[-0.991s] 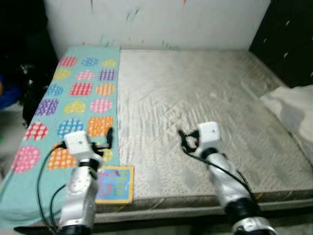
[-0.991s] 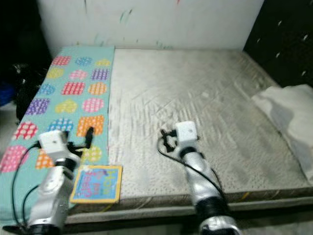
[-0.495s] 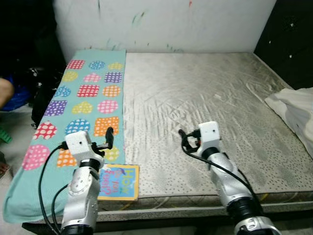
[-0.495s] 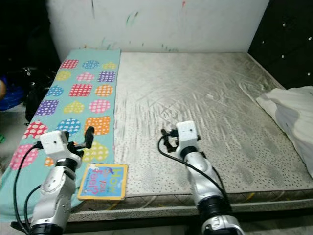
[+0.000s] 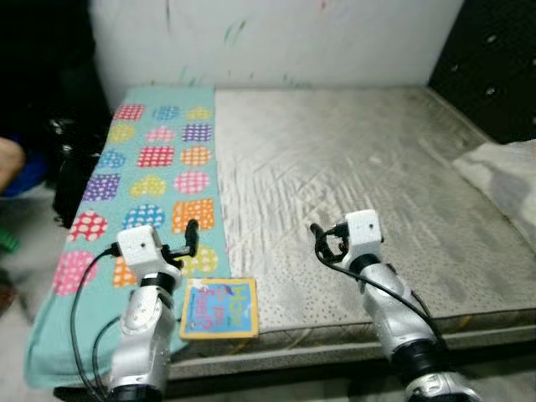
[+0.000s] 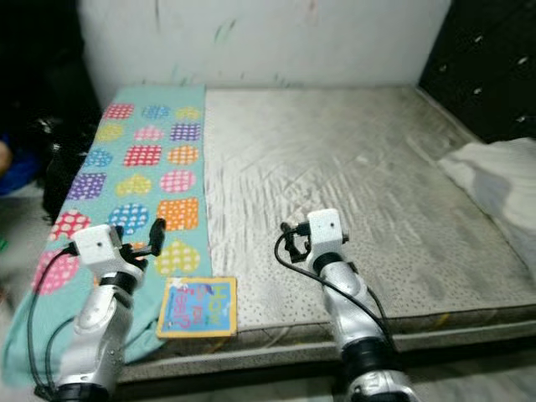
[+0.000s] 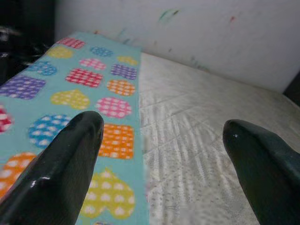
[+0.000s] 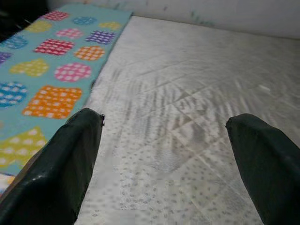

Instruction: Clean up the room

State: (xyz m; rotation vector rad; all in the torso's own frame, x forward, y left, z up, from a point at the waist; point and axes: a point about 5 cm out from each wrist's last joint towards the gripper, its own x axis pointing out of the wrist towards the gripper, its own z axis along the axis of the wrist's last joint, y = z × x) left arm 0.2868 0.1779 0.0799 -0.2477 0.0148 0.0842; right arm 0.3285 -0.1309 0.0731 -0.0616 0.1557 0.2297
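Note:
A colourful picture book [image 5: 219,307] lies flat at the near edge of the bed, partly on a teal blanket [image 5: 159,167] printed with dotted coloured shapes. My left gripper [image 5: 184,240] hovers open just above and left of the book, over the blanket. In the left wrist view its fingers [image 7: 61,164] are spread wide with nothing between them. My right gripper [image 5: 322,241] hangs open over the bare grey mattress [image 5: 352,159], right of the book; its fingers [image 8: 70,159] are also empty. A crumpled white cloth [image 5: 502,176] lies at the bed's right edge.
A white wall [image 5: 276,42] with paint marks stands behind the bed. A black padded panel [image 5: 494,67] rises at the right. Dark bags [image 5: 67,167] sit on the floor left of the bed.
The whole picture has shifted a little, so the camera has moved. Both grippers keep the same open pose over the bed, and the book lies as before.

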